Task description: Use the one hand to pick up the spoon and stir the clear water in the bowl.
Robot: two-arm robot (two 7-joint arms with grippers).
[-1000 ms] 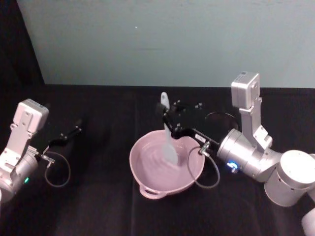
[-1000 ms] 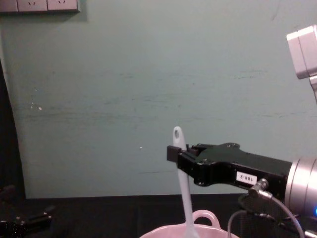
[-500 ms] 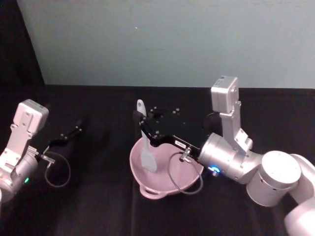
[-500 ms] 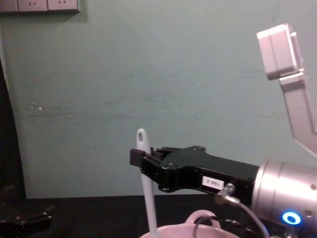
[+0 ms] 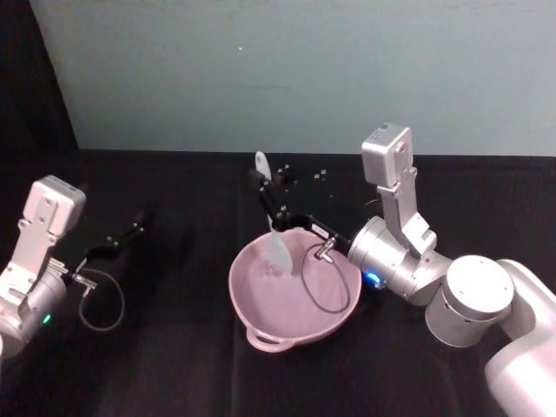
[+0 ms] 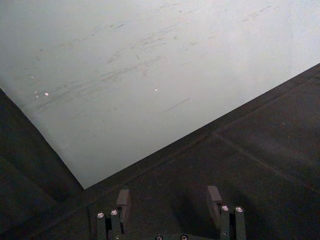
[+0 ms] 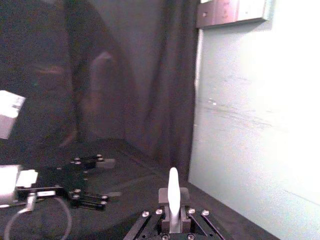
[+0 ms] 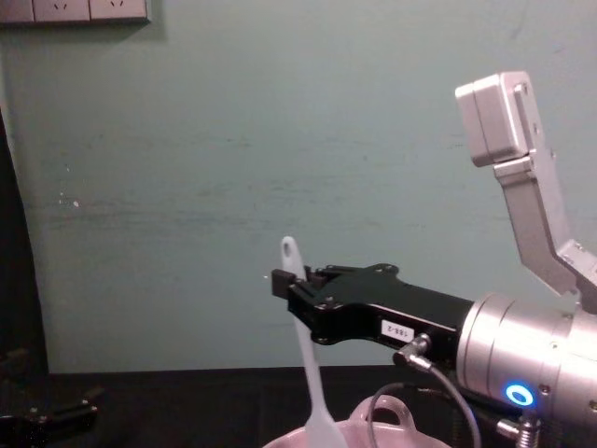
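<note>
The pale pink bowl (image 5: pixel 249 314) sits mid-table with clear water in it; its loop handle and rim (image 8: pixel 384 409) show low in the chest view. My right gripper (image 5: pixel 270 198) reaches over the bowl's far rim and is shut on the white spoon (image 5: pixel 276 246) partway up its handle. The spoon stands nearly upright with its blade down inside the bowl. From the chest, the spoon (image 8: pixel 305 355) hangs from the right gripper (image 8: pixel 291 282). In the right wrist view the handle (image 7: pixel 173 191) stands between the jaws. My left gripper (image 5: pixel 130 233) is parked at the far left, open (image 6: pixel 169 201).
A black cloth covers the table up to a pale green wall behind. A loop of cable (image 5: pixel 323 287) from the right wrist hangs over the bowl. The left arm's own cable loop (image 5: pixel 102 300) lies on the cloth at the left.
My right gripper swept the spoon leftward across the bowl, then back rightward toward the far rim. The left arm has not moved.
</note>
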